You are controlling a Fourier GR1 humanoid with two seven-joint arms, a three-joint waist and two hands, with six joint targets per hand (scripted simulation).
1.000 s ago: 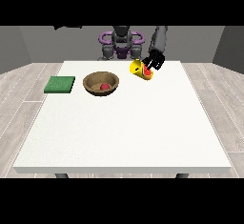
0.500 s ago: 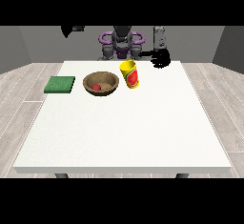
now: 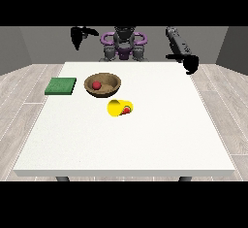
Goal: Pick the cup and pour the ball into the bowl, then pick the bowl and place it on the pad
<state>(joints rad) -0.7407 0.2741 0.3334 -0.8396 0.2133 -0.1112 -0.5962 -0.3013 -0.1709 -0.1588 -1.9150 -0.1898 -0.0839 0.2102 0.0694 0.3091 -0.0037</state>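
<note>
A brown bowl (image 3: 102, 84) stands on the white table (image 3: 160, 125) with a red ball (image 3: 96, 85) inside it. The yellow cup (image 3: 120, 107) lies on its side just in front of the bowl, free of both hands, with red showing at its right end. A green pad (image 3: 61, 86) lies flat to the left of the bowl. The hand at the view's right (image 3: 190, 64) hangs over the table's far right edge, holding nothing. The hand at the view's left (image 3: 77, 37) is raised high behind the table, well away from the objects.
The robot's torso (image 3: 124, 45) stands behind the table's far edge. Wooden floor surrounds the table on all sides.
The cup left the hand at the view's right, leaned beside the bowl, and now lies tipped over in front of it. That hand has drawn back to the right.
</note>
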